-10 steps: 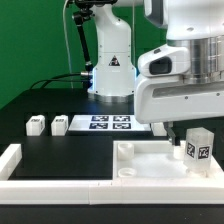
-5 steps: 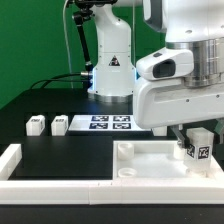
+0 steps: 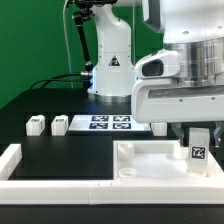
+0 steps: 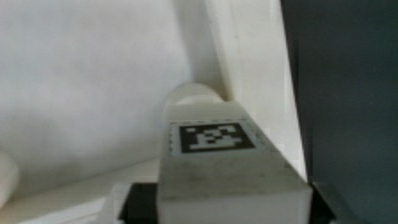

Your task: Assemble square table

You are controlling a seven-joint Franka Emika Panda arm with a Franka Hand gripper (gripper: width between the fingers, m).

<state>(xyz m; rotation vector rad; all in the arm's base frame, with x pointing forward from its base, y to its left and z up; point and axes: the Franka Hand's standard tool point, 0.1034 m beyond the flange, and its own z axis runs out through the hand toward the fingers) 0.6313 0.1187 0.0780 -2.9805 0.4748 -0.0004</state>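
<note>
Done so far: nothing is fixed yet, as far as we see. The slab (image 3: 150, 160) lies flat at the exterior view's right, near the rail (image 3: 60, 186), and no leg is fully mounted in it.
Step in hand: we judge this is the 1st leg. The leg (image 3: 198, 152) stands upright over the right part of the slab, with its tag toward the exterior cam.
Contact w/ slab: the leg's lower end sits in the slab's corner hole.
Left to do: approx. everything. This leg is in its corner and must be fixed, then the others.
Other parts: two loose legs (image 3: 36, 124) lie on the black top (image 3: 70, 150) at the exterior view's left, just beside the marker board (image 3: 105, 124) and well apart from the slab. A 4th leg we find partly hidden just right of the marker board.
Gripper: the gripper (image 3: 199, 140) is closed narrow on the leg, with one finger at each side. In the wrist view the leg (image 4: 214, 150) fills the gap between the dark fingers (image 4: 139, 205), and the slab (image 4: 89, 80) is behind it.
Arm pose: the hand points straight down above the slab. Its big white body hides the area behind. The arm base (image 3: 110, 70) stands at the back, middle of the exterior view.
Next move, our opinion: it needs more turning to screw it into the corner hole.
</note>
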